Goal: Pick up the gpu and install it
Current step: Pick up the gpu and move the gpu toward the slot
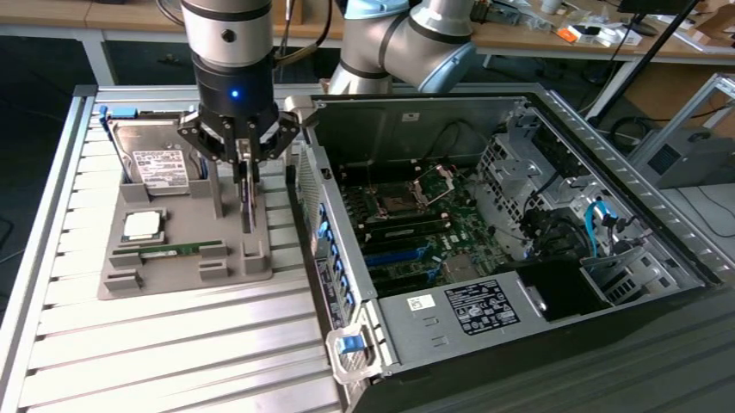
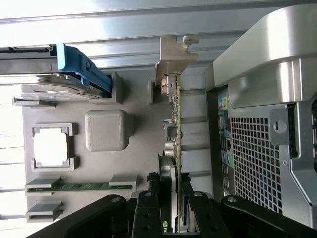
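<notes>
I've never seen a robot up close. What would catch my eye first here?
First the robot's gripper, at the exterior view's left, closed on the gpu, a thin card held on edge above a gray tray. Then the big open computer case at that view's right, beside the tray, with its motherboard laid bare.
</notes>
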`<state>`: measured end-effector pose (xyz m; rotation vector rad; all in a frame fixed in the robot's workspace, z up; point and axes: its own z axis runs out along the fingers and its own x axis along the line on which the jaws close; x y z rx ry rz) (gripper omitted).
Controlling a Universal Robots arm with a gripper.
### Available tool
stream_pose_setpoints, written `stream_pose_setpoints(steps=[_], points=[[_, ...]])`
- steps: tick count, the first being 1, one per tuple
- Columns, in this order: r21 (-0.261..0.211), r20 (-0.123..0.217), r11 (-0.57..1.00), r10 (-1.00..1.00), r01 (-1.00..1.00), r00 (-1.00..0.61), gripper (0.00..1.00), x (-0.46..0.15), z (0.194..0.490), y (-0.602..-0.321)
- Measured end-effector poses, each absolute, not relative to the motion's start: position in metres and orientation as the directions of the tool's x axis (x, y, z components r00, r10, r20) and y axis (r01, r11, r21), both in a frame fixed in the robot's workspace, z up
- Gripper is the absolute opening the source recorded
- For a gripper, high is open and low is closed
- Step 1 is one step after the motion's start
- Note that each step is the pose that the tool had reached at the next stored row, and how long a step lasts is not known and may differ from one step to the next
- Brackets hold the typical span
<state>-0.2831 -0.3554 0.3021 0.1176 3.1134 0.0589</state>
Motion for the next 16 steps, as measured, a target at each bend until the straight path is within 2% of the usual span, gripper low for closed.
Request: stream_pose_setpoints(steps=[16], points=[[0.039,-0.024,0.996,0.076,0.075,-0.997,0.27,-0.2831,0.3069,-0.3554]])
